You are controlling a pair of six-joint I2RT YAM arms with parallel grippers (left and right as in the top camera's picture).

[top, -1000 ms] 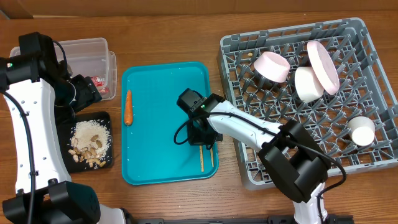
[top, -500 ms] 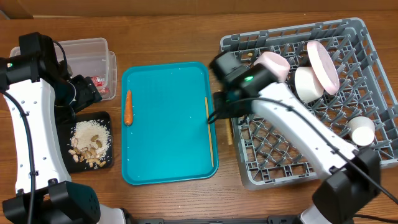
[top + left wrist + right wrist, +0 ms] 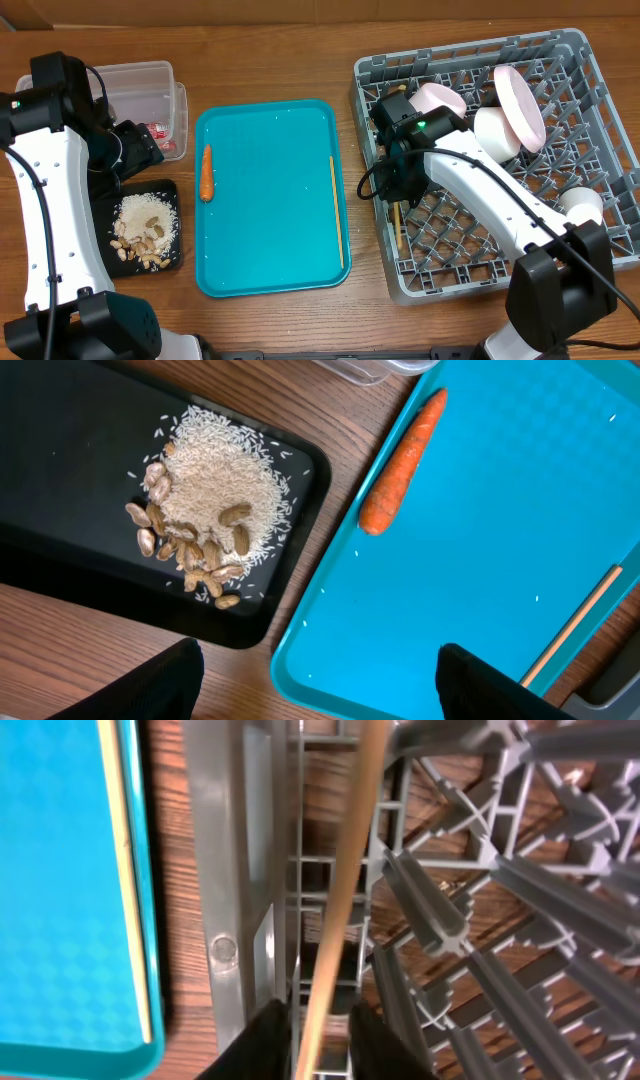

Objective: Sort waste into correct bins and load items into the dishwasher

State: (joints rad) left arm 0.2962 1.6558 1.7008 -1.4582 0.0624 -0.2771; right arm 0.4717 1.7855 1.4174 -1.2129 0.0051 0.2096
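**Colleague:** What does the surface look like from where you sit?

**Operator:** I see a brown wooden table (image 3: 280,50) with visible grain, filling every view. A teal tray (image 3: 270,130) lies in the middle. A large grey dish rack (image 3: 590,60) sits to its right, and a clear tub (image 3: 135,75) and a black tray (image 3: 172,264) sit to its left.

**Colleague:** Where are the task's things?

**Operator:** An orange carrot (image 3: 207,172) lies along the teal tray's left edge, and one chopstick (image 3: 336,210) lies along its right edge. Beige food scraps (image 3: 145,225) are heaped on the black tray. A red wrapper (image 3: 160,135) shows at the tub, beside my left arm. In the rack I see a pink bowl (image 3: 437,107), a white bowl (image 3: 495,135), a plate (image 3: 520,100) standing on edge, and a small white cup (image 3: 580,205) near the right wall.

**Colleague:** And your grippers?

**Operator:** My left gripper (image 3: 320,685) hangs above the seam between the black tray and the teal tray, fingers spread wide, grasping nothing. My right gripper (image 3: 320,1040) is over the rack's left side. The second chopstick (image 3: 345,870) passes between its fingers and slants across the grid floor. The fingers are slightly parted, and I cannot tell whether they pinch the stick.
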